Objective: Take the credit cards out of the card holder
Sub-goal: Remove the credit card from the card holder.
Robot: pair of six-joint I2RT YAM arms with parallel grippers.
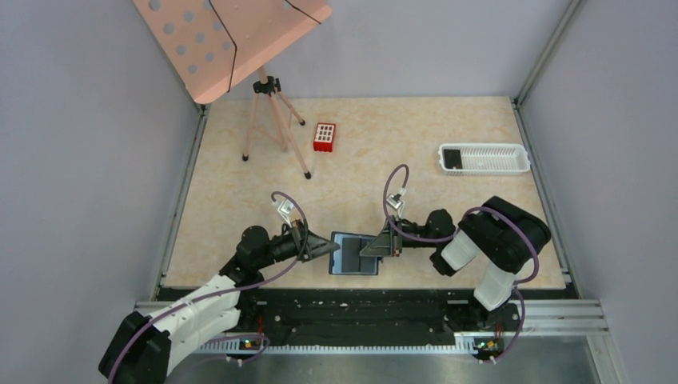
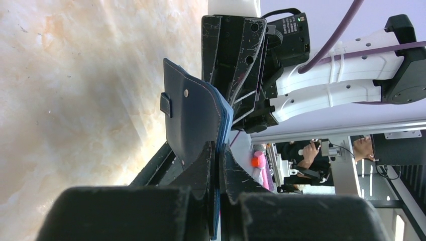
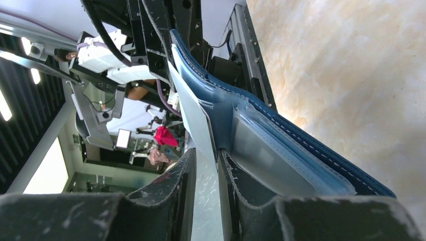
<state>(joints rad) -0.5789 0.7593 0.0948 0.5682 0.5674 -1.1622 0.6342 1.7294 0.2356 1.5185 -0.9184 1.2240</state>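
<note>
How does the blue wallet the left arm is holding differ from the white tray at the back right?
The wallet is blue and folds like a booklet; the tray is white with a row of slots. The wallet is at the near edge, gripped by the left hand as the right hand closes on it; the tray lies farther back on the right, untouched, with one dark card at its left end. Both are rectangular.

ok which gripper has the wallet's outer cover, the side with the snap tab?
The left gripper: it is shut on the card holder at the blue cover bearing the snap tab. The right gripper is closing on a pale inner flap instead.
</note>
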